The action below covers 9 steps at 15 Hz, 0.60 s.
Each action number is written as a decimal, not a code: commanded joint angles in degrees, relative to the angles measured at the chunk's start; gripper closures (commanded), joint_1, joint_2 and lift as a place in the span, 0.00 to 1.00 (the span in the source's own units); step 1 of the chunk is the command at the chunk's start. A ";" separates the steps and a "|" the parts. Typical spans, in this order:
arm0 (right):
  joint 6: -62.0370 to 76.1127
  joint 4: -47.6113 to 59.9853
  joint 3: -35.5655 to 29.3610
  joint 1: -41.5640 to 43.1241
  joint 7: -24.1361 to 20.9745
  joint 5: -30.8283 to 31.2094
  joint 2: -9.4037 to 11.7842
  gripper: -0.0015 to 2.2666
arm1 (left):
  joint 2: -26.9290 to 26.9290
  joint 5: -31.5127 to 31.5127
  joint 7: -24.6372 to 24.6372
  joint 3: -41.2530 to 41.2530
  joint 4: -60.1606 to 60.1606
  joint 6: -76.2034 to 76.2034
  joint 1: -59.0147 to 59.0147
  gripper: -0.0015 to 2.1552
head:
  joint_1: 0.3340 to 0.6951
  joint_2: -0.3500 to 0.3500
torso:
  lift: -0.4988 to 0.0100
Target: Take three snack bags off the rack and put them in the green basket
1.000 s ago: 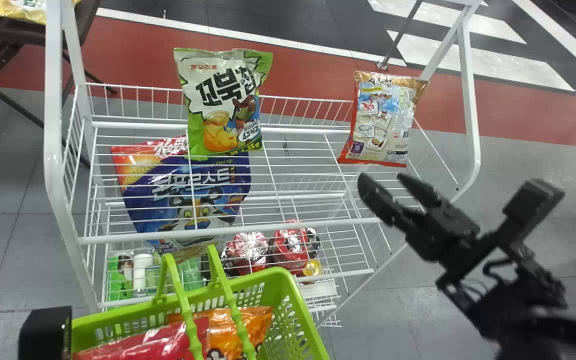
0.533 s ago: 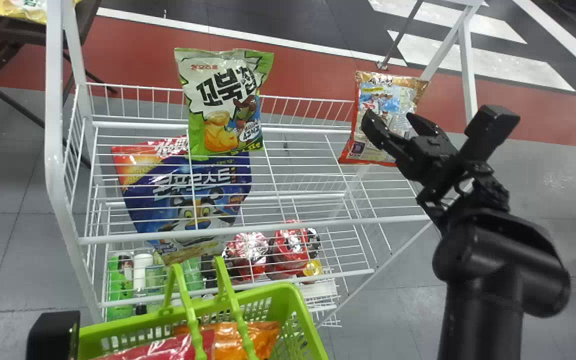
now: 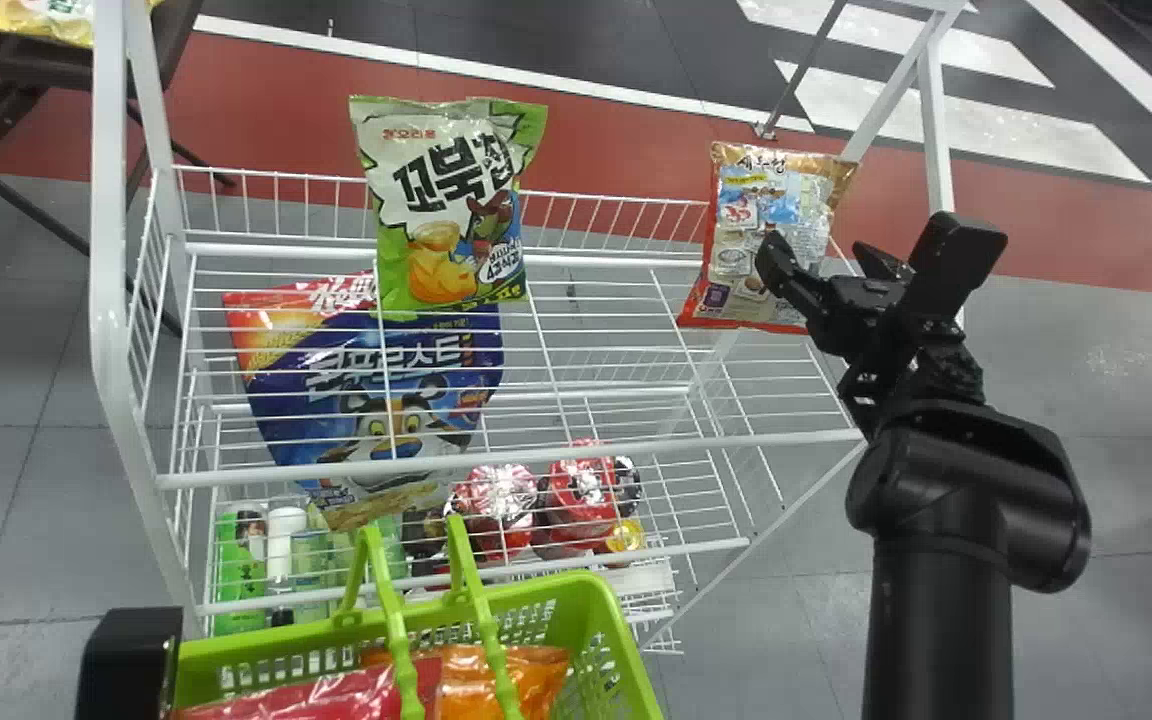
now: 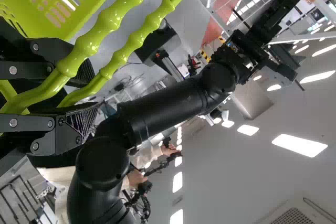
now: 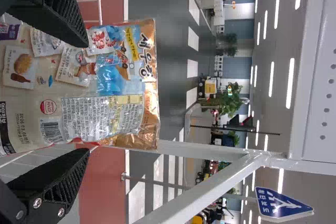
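So, ridge-padded right claw [image 3: 818, 248] gapes near glossy, oblong snack bag [image 3: 766, 185].

Grey floor [image 3: 1086, 350] with a red band [image 3: 276, 110] and, beyond, white stripes [image 3: 936, 115] — in the far left corner, a dark table [image 3: 26, 62]. Farther off, green plants [image 5: 229, 103] near blue-grey walls [image 5: 223, 66] — overhead, long bright lights [image 5: 290, 82] in rows.

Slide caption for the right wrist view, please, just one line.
A snack bag stands on the white rack, framed by the two parted black fingers of the right gripper.
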<state>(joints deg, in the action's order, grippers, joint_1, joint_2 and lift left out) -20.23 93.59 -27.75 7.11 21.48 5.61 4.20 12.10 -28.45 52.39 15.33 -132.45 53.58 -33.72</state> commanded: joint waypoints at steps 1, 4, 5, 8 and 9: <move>-0.82 -1.92 0.06 1.50 1.81 -0.69 0.72 0.05 | 0.03 -0.20 -0.01 -0.03 0.09 0.00 0.24 0.43 | 1.00 0.00 | 0.94; -3.99 -5.44 1.03 3.79 2.51 -0.60 1.43 0.06 | 0.20 -0.82 0.43 -0.03 0.70 0.00 0.59 0.43 | 1.00 0.00 | 0.94; -6.27 -6.84 1.47 4.75 3.22 -0.60 1.95 0.06 | 0.20 -0.82 0.52 -0.03 0.79 0.00 0.59 0.43 | 1.00 0.00 | 0.94; -6.27 -9.74 1.73 6.60 3.04 0.81 2.22 0.15 | 0.20 -0.82 0.61 -0.12 0.97 0.00 0.59 0.43 | 1.00 0.00 | 0.94; -6.45 -9.92 1.73 6.69 3.22 0.46 2.39 0.30 | 0.20 -0.82 0.61 -0.12 0.97 0.00 0.50 0.43 | 1.00 0.00 | 0.94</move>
<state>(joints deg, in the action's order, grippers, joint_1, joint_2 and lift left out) -26.51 84.48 -26.04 13.29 24.57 6.10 6.31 12.31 -29.27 52.99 15.23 -131.54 53.57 -33.14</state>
